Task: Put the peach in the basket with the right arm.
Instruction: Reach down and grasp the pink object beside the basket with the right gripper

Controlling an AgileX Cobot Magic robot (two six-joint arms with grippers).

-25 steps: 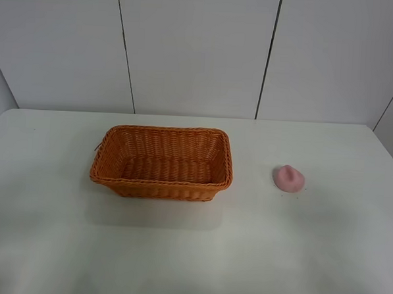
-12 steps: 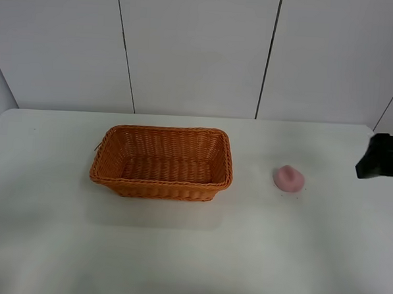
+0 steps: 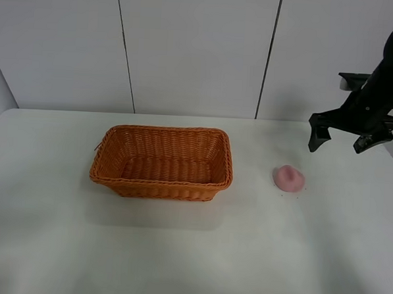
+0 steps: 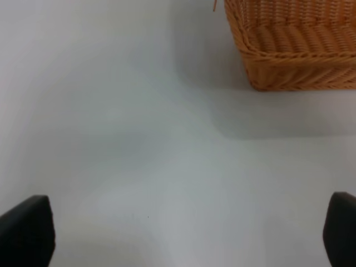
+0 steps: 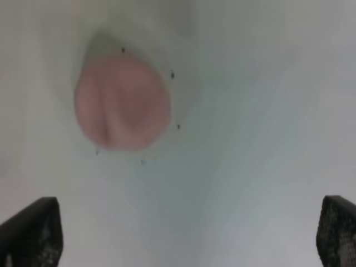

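The pale pink peach (image 3: 289,179) lies on the white table, to the right of the orange-brown wicker basket (image 3: 162,162), which has nothing in it. My right gripper (image 3: 340,139) hangs open in the air above and to the right of the peach, fingers spread wide. The right wrist view shows the peach (image 5: 122,103) blurred, ahead of the open right gripper (image 5: 183,236), with nothing between the fingers. In the left wrist view my left gripper (image 4: 183,233) is open over bare table, and a corner of the basket (image 4: 295,50) lies ahead of it. The left arm is out of the exterior view.
The white table (image 3: 191,252) reaches back to a grey panelled wall (image 3: 195,48). Small dark specks (image 5: 172,74) dot the table around the peach.
The right arm has come into view from the right edge and moved down and left, now hanging open near the peach. Peach and basket have not moved.
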